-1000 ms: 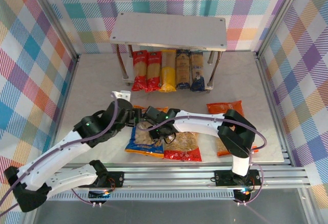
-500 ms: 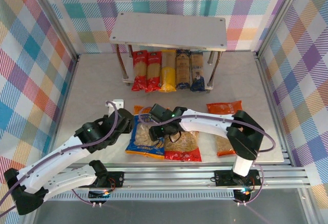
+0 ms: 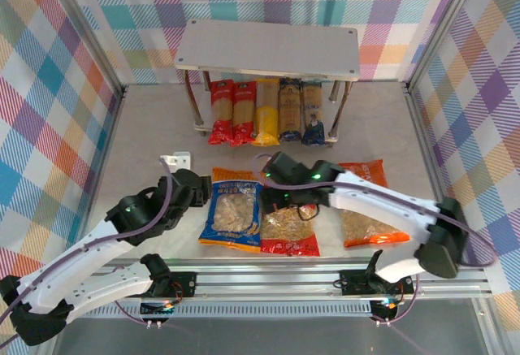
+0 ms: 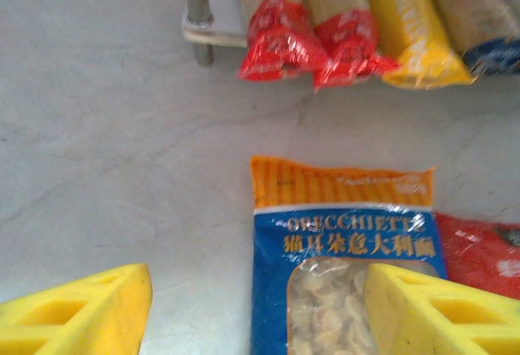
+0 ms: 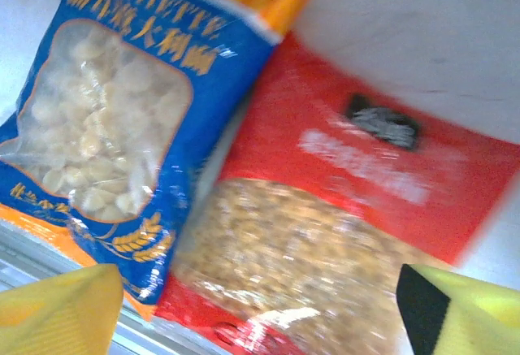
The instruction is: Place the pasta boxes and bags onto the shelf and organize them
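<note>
The blue-and-orange bag (image 3: 233,213) and red bag (image 3: 288,231) lie flat by the near edge of the worktop (image 3: 146,144). They look soft, loose-filled and probably slippery, so a crimped end seems the best place to pinch. Left pincer (image 4: 256,298) and right pincer (image 5: 260,298) gape wide, empty.

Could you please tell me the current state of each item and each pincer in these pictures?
Shelf: upright.
Long packs: five, lying side by side on its lower board.
Blue-and-orange bag: flat on the table, unheld.
Red bag: flat beside it, unheld.
Orange bag: flat, right arm crossing above it.
Left pincer: open, empty.
Right pincer: open, empty.
</note>
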